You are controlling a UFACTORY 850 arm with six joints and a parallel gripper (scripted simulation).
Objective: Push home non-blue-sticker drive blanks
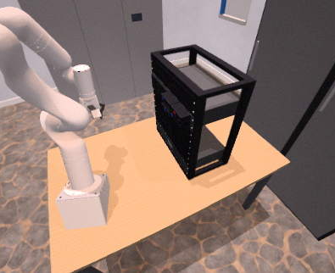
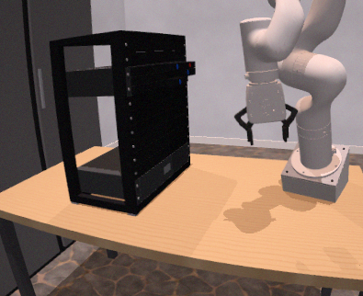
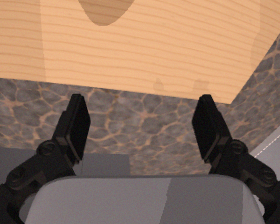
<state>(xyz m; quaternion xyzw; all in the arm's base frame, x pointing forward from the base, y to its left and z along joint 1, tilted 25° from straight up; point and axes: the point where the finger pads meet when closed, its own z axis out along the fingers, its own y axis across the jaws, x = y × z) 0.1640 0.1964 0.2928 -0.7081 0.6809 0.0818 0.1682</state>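
Observation:
The black rack [image 1: 199,108] stands on the right half of the wooden table and also shows in the exterior view [image 2: 122,129]. Its storage chassis sits in the upper part, with drive blanks [image 1: 172,106] standing out of the front. One of them carries a red sticker [image 1: 174,113], which also shows in the exterior view [image 2: 189,65]. Blue stickers [image 2: 176,67] [image 2: 179,82] show beside and below it. Other stickers are too small to tell. My gripper [image 2: 267,137] is open and empty. It hangs pointing down near the arm's base, far from the rack front. The wrist view shows the gripper [image 3: 141,112] over the table edge and floor.
The arm's base [image 2: 316,176] sits on the table opposite the rack front. Grey cabinets [image 1: 308,106] stand close behind and beside the table. The table's edges [image 2: 168,257] are near the rack's foot.

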